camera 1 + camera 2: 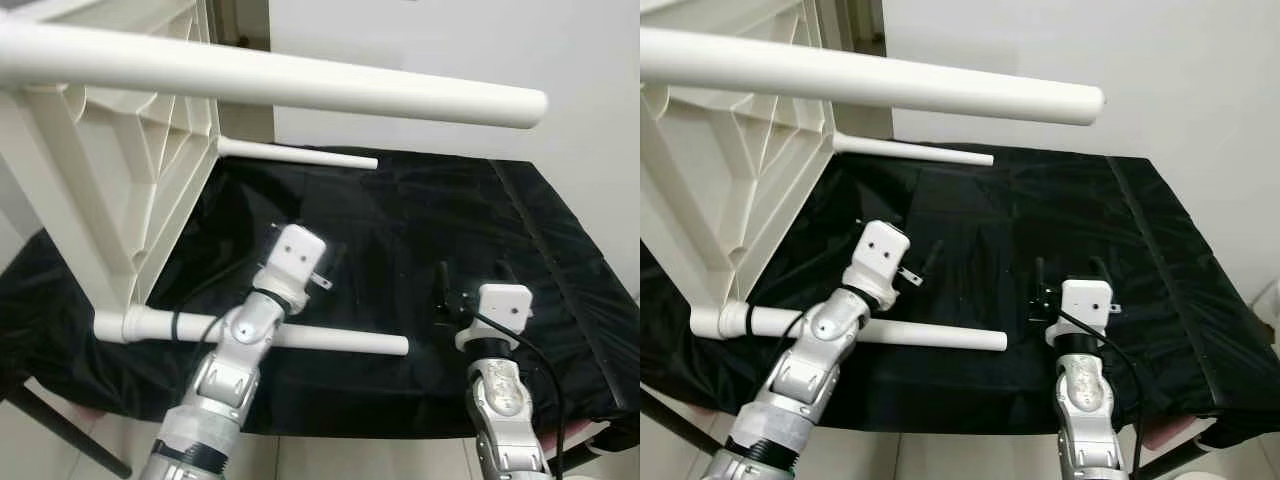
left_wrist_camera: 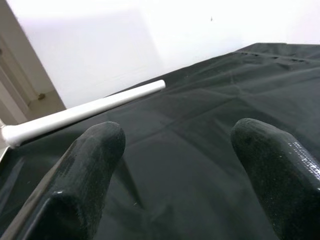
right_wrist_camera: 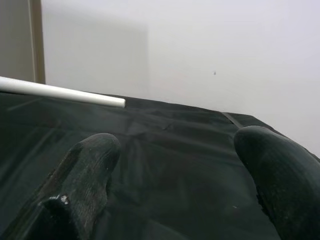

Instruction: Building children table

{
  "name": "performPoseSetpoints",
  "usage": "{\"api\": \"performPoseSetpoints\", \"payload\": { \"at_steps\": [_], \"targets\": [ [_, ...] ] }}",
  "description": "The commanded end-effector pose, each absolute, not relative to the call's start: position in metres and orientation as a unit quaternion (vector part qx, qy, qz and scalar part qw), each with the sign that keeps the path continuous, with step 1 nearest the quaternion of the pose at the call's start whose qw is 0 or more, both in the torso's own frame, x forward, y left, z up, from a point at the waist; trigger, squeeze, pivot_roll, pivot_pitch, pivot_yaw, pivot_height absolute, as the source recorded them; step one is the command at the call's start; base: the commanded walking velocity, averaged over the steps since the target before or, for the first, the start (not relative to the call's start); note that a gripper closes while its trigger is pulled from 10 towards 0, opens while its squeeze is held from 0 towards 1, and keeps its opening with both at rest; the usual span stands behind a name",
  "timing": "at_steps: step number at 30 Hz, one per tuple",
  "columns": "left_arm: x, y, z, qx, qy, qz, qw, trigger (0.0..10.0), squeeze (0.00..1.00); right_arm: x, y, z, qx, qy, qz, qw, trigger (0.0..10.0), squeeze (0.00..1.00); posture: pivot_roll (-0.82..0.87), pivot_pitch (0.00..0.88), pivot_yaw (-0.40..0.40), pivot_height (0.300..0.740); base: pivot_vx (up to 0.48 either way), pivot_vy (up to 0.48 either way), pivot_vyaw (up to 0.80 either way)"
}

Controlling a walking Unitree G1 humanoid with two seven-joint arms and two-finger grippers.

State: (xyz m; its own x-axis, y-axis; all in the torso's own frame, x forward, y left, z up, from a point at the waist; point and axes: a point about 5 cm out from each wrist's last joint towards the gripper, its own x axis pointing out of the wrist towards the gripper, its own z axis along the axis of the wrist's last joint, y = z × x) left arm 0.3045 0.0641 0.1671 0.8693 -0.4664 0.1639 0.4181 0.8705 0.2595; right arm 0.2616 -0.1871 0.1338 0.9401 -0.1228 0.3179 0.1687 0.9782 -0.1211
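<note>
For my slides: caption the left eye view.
Both grippers open above black cloth beside a tipped white table with legs attached.

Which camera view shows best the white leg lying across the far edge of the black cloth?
The left eye view shows the far leg whole, from the tabletop to its tip. The right eye view shows much the same. Both wrist views show part of it beyond open fingers.

Black-draped surface (image 1: 560, 260) carrying a white tabletop (image 1: 120, 190) tipped on its edge, legs (image 1: 330, 340) sticking out sideways.
</note>
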Motion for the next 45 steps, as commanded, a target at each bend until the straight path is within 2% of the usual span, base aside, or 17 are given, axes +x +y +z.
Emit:
{"api": "performPoseSetpoints", "payload": {
  "at_steps": [1,7,18,45],
  "targets": [
    [0.304,0.069,0.167,0.104,-0.112,-0.189,0.970,10.0,0.00,0.263,-0.187,0.136,-0.069,-0.158,-0.073,0.982,10.0,0.00,-0.05,0.014,-0.006,0.740,0.000,0.000,0.00],
    [0.303,0.075,0.162,0.111,-0.096,-0.195,0.970,10.0,0.00,0.266,-0.182,0.137,-0.072,-0.161,-0.065,0.982,10.0,0.00,-0.04,0.025,-0.006,0.740,0.000,0.000,0.00],
    [0.301,0.084,0.167,0.064,-0.080,-0.219,0.970,10.0,0.00,0.264,-0.177,0.137,-0.071,-0.159,-0.056,0.983,10.0,0.00,-0.04,0.034,-0.001,0.740,0.000,0.000,0.00],
    [0.298,0.086,0.164,0.061,-0.058,-0.227,0.970,10.0,0.00,0.261,-0.175,0.133,-0.071,-0.148,-0.059,0.985,10.0,0.00,-0.04,0.040,-0.001,0.740,0.000,0.000,0.00]
  ]
}}
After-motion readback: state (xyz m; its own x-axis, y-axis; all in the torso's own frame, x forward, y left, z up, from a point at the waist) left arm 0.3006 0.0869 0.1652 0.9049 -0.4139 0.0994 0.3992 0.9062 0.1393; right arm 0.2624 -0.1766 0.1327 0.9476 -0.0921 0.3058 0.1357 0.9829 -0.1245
